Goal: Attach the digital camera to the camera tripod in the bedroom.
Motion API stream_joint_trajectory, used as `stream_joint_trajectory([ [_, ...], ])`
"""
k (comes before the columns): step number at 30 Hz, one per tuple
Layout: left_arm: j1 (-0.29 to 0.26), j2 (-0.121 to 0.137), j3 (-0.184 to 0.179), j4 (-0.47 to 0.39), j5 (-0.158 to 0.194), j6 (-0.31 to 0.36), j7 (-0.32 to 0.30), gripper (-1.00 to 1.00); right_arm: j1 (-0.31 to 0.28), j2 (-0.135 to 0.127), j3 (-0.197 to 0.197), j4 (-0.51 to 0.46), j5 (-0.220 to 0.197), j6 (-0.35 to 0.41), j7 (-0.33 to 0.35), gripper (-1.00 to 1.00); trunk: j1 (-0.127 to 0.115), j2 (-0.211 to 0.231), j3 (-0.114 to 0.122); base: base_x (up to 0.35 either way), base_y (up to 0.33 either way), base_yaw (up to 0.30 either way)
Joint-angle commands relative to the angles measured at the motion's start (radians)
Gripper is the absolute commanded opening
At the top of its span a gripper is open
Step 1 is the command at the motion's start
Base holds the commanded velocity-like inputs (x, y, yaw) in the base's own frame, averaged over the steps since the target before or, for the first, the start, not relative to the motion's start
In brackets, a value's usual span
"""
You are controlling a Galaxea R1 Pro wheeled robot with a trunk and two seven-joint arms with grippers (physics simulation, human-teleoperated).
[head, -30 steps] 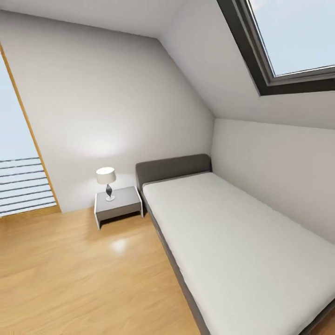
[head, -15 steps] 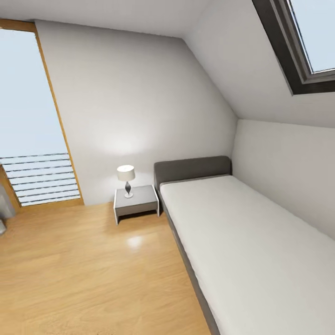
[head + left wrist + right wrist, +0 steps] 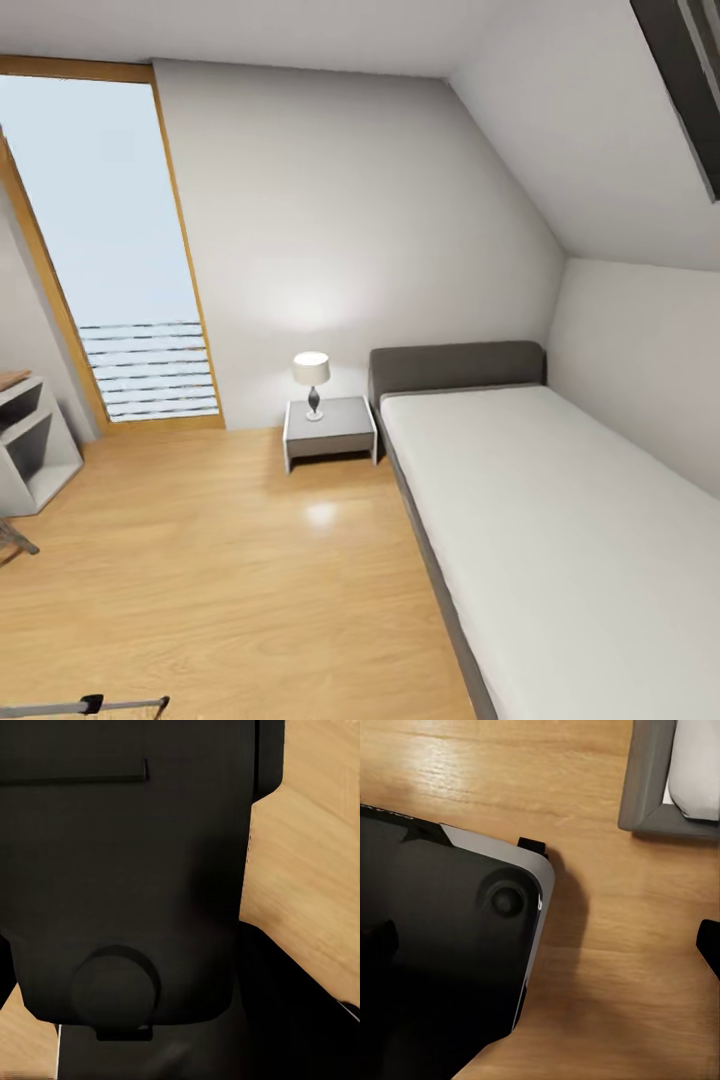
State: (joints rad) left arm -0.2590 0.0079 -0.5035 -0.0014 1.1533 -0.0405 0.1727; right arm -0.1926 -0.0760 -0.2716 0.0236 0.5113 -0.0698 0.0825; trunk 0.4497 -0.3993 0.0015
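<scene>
I am in the bedroom with its light wood floor (image 3: 250, 560), pale walls and sloped ceiling. A thin silver bar with a black joint (image 3: 92, 704) lies along the bottom left edge of the head view; it looks like a leg of the camera tripod, the rest cut off. The digital camera is out of view. In the right wrist view one black fingertip (image 3: 709, 945) shows at the frame's edge over the floor, beside my dark base (image 3: 442, 945). The left wrist view looks onto my black body (image 3: 127, 870) above the floor.
A low grey bed (image 3: 560, 540) runs along the right wall. A grey nightstand (image 3: 330, 430) with a small lamp (image 3: 312, 382) stands by its head. A tall wood-framed glass door (image 3: 110, 260) is at the left, a grey shelf unit (image 3: 30, 450) beside it.
The head view has swung left: bed, nightstand and skylight slid right in the picture. The shelf unit and the silver bar at the bottom left came into view.
</scene>
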Motion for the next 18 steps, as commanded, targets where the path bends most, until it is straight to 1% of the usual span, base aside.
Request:
stream_joint_trajectory([
  [1,0.0,0.0,-0.009,0.0,0.006,-0.001,0.003,-1.0,-0.001,-0.001,-0.009,0.002,0.007,-0.005,0.002,1.0,0.0,-0.001,0.0,0.0,0.0,0.279],
  [18,0.0,-0.002,-0.009,0.0,0.006,-0.001,0.003,-1.0,-0.001,-0.001,-0.009,0.002,0.007,-0.005,0.002,1.0,0.0,-0.001,0.0,0.0,0.0,0.279],
])
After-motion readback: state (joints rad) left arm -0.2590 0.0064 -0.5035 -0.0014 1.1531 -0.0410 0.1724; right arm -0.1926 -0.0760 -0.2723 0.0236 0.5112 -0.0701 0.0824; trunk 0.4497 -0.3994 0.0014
